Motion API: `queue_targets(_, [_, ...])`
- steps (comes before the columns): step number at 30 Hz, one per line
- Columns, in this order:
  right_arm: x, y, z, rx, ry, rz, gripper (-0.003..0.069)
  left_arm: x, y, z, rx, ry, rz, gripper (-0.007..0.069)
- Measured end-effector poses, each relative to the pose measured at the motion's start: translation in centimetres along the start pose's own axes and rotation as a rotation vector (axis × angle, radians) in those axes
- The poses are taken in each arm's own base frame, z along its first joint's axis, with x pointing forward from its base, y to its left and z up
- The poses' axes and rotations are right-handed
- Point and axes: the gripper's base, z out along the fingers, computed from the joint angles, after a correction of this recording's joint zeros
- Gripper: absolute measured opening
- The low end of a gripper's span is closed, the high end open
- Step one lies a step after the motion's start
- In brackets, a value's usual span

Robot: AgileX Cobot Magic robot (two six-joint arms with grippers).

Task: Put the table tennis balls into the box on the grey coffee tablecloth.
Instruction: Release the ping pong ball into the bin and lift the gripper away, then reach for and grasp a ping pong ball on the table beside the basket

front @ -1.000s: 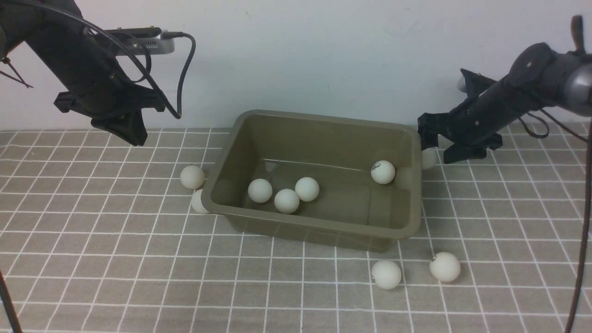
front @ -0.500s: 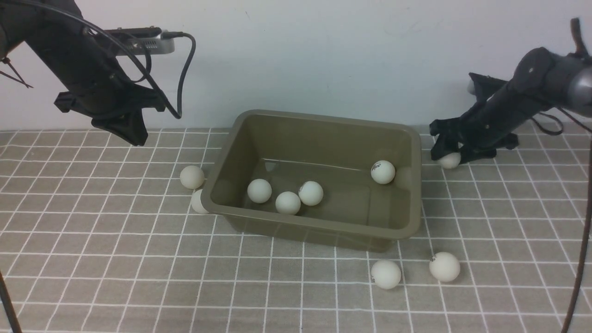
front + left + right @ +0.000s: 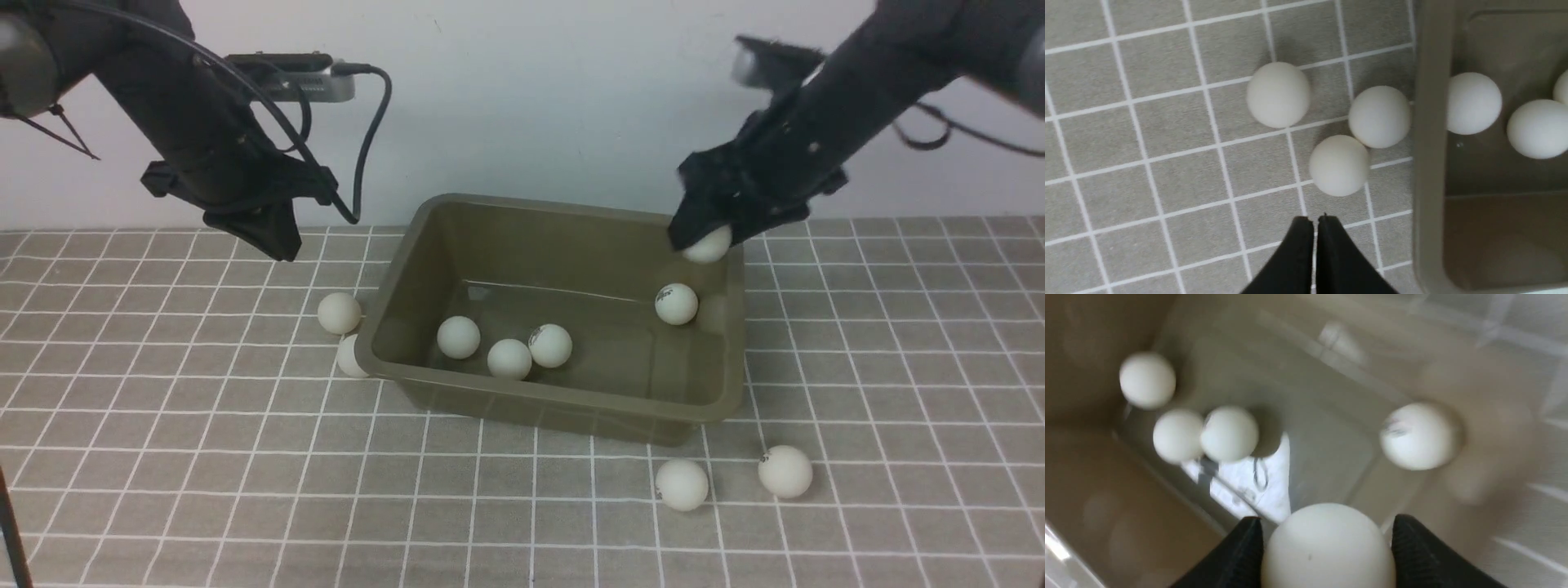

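Over far right corner of the box (image 3: 563, 394): right gripper (image 3: 707, 237) clamped on the held ball (image 3: 1327, 547), which hangs just above the rim. On the box floor: cluster of three balls (image 3: 509, 358) toward the left end, lone ball (image 3: 676, 304) close to the right wall. The left gripper (image 3: 273, 237) is raised left of the box's far left corner, fingers pressed together, empty. On the grey tablecloth (image 3: 163, 408): loose balls (image 3: 1339, 165) by the box's left wall, three in the left wrist view, the nearest just ahead of the closed tips. Two balls (image 3: 682, 484) lie off the box's near right corner.
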Motion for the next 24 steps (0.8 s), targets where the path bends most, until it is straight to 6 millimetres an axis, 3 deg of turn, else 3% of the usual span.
queue_targets(2, [0.2, 0.4, 0.9, 0.008, 0.025, -0.001, 0.0459, -0.1, -0.4, 0.2, 0.002, -0.001, 0.008, -0.0005])
queue_targets(5, [0.7, 1.6, 3.4, 0.058, 0.088, -0.041, 0.0601, -0.2, -1.2, 1.3, 0.011, 0.019, 0.027, -0.0005])
queue_targets(9, [1.3, 2.0, 5.2, 0.143, 0.142, -0.084, 0.0594, -0.2, -1.4, 2.8, 0.015, 0.052, 0.032, -0.0005])
queue_targets(13, [1.4, 0.2, 6.2, 0.256, 0.172, -0.091, 0.0425, -0.2, -1.3, 3.3, 0.016, 0.061, 0.03, -0.0005])
queue_targets(14, [1.4, 0.2, 6.2, 0.256, 0.172, -0.091, 0.0425, -0.2, -1.3, 3.3, 0.016, 0.061, 0.03, -0.0005])
queue_targets(16, [1.4, -2.3, 6.1, 0.321, 0.175, -0.028, 0.0251, -0.2, -1.3, 3.3, 0.016, 0.061, 0.03, -0.0005])
queue_targets(20, [1.0, -4.5, 4.7, 0.343, 0.147, 0.024, 0.0085, -0.2, -1.3, 3.3, 0.016, 0.061, 0.03, -0.0005])
queue_targets(22, [0.4, -4.6, 2.5, 0.341, 0.093, 0.038, 0.002, -0.3, -1.3, 3.3, 0.016, 0.056, 0.031, -0.0003])
queue_targets(24, [-0.1, -3.0, -1.5, 0.327, 0.001, 0.03, -0.0006, -0.5, -1.3, 3.3, 0.003, 0.03, 0.035, 0.0017])
